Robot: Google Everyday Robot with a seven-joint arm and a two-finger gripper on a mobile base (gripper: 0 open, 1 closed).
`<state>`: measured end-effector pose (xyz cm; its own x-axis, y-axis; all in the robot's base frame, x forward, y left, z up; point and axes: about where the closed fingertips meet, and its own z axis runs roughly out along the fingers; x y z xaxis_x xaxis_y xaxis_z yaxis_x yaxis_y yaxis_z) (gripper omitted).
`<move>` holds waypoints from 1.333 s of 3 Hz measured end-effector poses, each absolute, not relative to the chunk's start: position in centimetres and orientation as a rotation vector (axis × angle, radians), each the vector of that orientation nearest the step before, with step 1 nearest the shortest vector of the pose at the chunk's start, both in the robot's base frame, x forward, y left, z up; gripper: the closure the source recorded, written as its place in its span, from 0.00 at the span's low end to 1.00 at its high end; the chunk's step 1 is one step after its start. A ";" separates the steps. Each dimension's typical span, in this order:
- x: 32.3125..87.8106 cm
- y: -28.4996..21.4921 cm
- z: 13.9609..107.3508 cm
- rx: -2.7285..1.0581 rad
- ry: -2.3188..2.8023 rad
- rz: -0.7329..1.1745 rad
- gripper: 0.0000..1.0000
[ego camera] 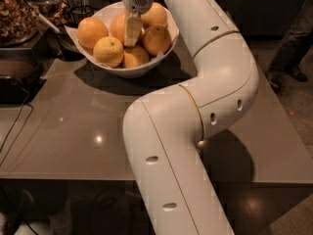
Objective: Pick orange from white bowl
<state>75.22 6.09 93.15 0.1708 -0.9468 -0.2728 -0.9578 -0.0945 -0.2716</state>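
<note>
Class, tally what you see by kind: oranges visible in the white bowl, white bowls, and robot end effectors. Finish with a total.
Oranges: 6 visible
White bowl: 1
End effector: 1, reaching down among the oranges in the bowl
Total: 8

Glossy white bowl (pixel 149 66) holds deep orange oranges (pixel 156 39), cream-white gripper (pixel 131 33) low among them over the bowl, white arm (pixel 220 82) with dark oval holes and thin gold seam, grey-brown worktop (pixel 73 126), dark container (pixel 19 13) of brown nuts.
</note>
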 end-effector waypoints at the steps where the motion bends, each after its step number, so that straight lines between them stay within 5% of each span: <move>1: 75.2 6.1 93.2 -2.072 1.804 0.039 1.00; 4: 75.2 6.1 93.2 -2.072 1.803 0.039 1.00</move>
